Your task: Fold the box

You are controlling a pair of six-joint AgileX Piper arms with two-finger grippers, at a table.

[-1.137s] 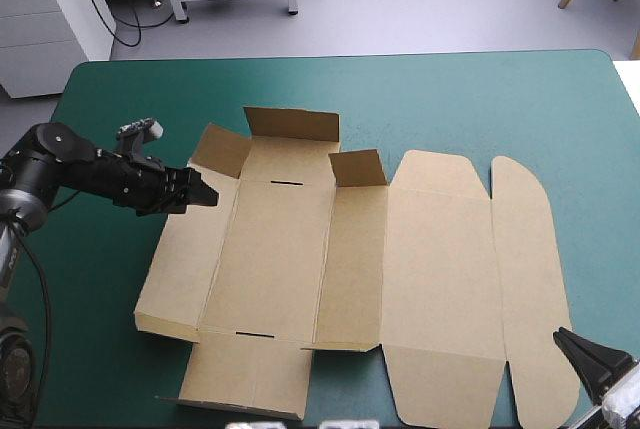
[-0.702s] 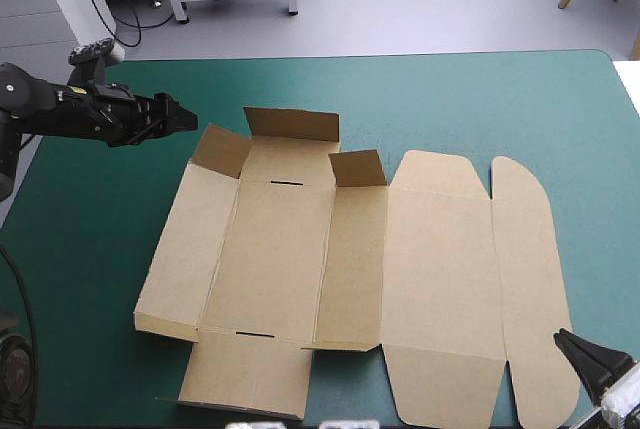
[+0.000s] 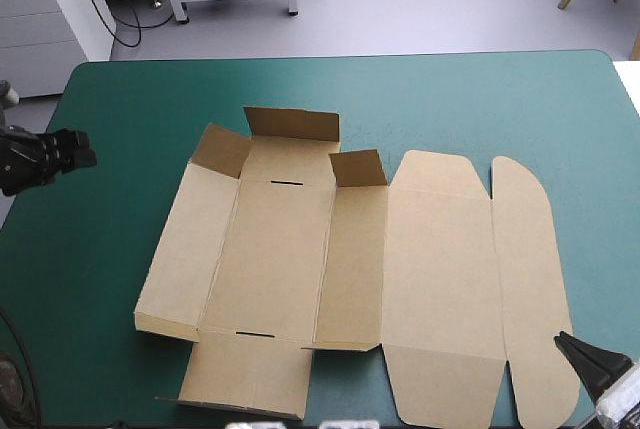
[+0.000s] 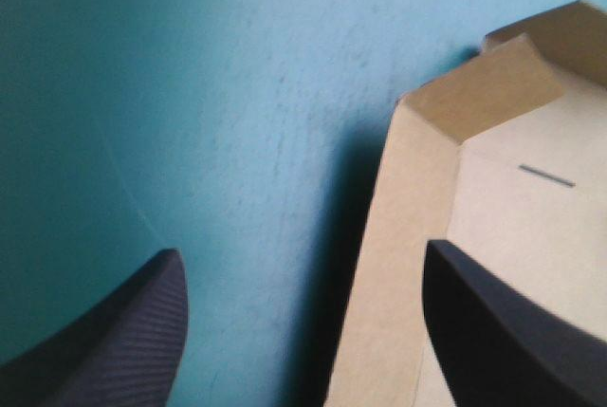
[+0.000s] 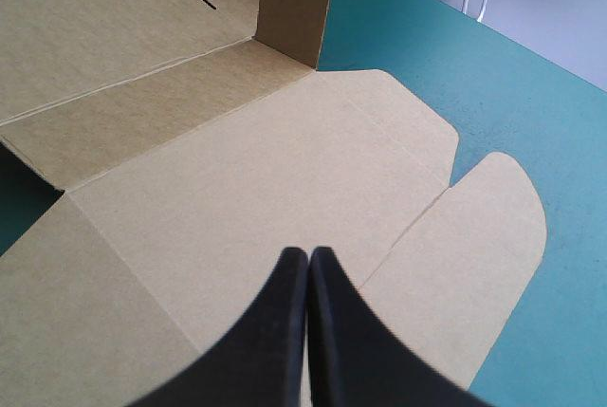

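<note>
The box (image 3: 340, 269), a flat cut sheet of brown board, is spread across the middle of the teal-green table cover (image 3: 480, 99), with short flaps (image 3: 292, 124) raised at its far end. The left gripper (image 3: 78, 149) is seen at the frame's left edge, clear of the board, its black fingers (image 4: 123, 331) spread wide and empty. The right gripper (image 3: 568, 341) is cut off in the lower right corner, its fingers pressed together over the rounded end panel (image 3: 525, 279). Neither touches the board.

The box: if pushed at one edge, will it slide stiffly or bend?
Likely it bends at its creases: the box is one thin cut sheet, and its far flaps stand up along folds. It probably slides easily too, lying loose and flat on the teal-green cover. It looks light for its spread.
</note>
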